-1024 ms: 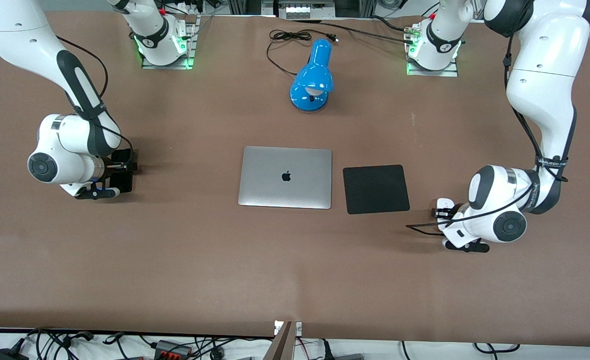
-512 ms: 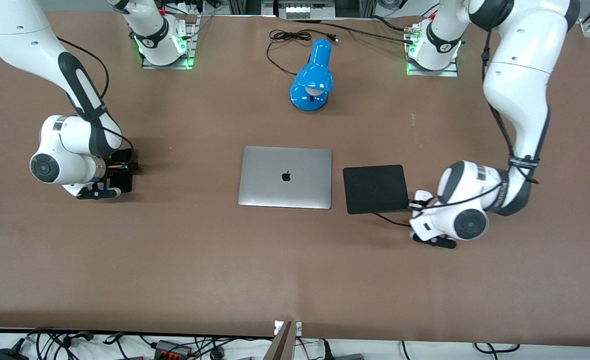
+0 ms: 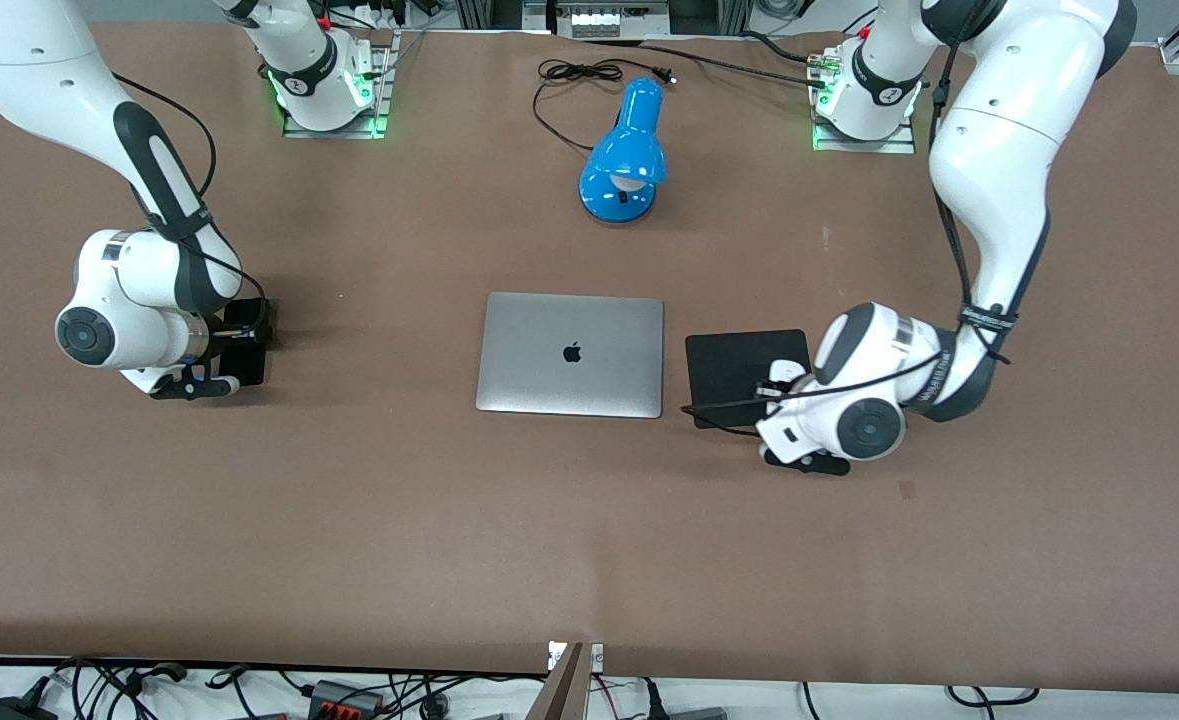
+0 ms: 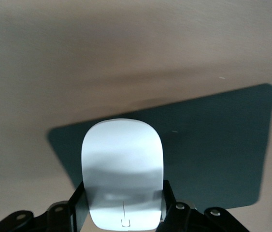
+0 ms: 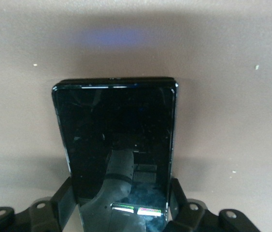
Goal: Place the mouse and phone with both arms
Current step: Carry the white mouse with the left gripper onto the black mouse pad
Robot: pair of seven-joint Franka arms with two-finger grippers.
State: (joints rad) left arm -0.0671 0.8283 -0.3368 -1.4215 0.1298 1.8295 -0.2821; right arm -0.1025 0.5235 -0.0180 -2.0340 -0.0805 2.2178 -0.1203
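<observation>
Over the black mat [image 3: 739,375], which lies on the brown worktop [image 3: 449,520] just beside the closed silver laptop [image 3: 571,354] toward the left arm's end, the left gripper [image 3: 781,384] hangs with its fingers [image 4: 78,205] clamped on the sides of the white mouse [image 4: 122,174]. Toward the right arm's end of the worktop, well apart from the laptop, the right gripper [image 3: 241,348] has its fingers [image 5: 61,200] clamped on the edges of the black phone [image 5: 119,145], with bare worktop under it. Between the two arm bases stands a blue lamp [image 3: 625,155].
</observation>
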